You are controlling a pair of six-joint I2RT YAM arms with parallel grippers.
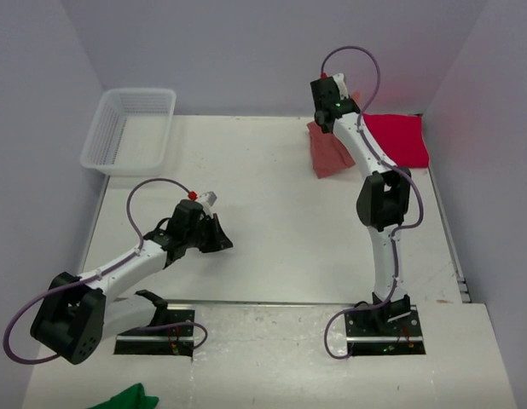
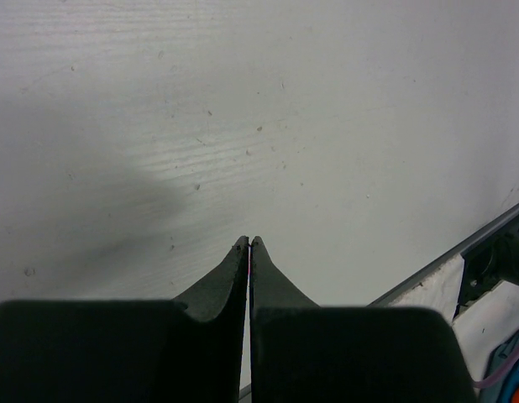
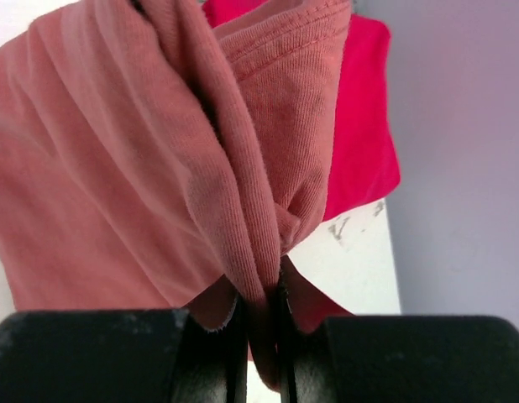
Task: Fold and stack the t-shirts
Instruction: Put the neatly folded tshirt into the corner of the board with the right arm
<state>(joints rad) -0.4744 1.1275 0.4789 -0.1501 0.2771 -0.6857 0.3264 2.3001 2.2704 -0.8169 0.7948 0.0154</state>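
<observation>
One white table (image 1: 272, 196), pale lilac walls (image 1: 246, 51) | left gripper (image 2: 249, 245) closed above it, empty | right gripper (image 3: 261, 323) pinching salmon t-shirt (image 3: 117, 168)

- We see a dusty salmon-red t-shirt (image 1: 330, 155) at the upper right of the top view, plain.
- Just right of it, the crimson t-shirt (image 1: 402, 136) is brighter and also plain.
- The basket (image 1: 127, 128), upper left, is translucent white mesh.
- The table (image 1: 272, 196) is off-white with faint streaks and dark specks.
- The cloth (image 1: 127, 399) at the bottom edge is vivid green.
- The left arm (image 1: 118, 264) and right arm (image 1: 385, 247) are white and black, with purple cables (image 1: 379, 78).
</observation>
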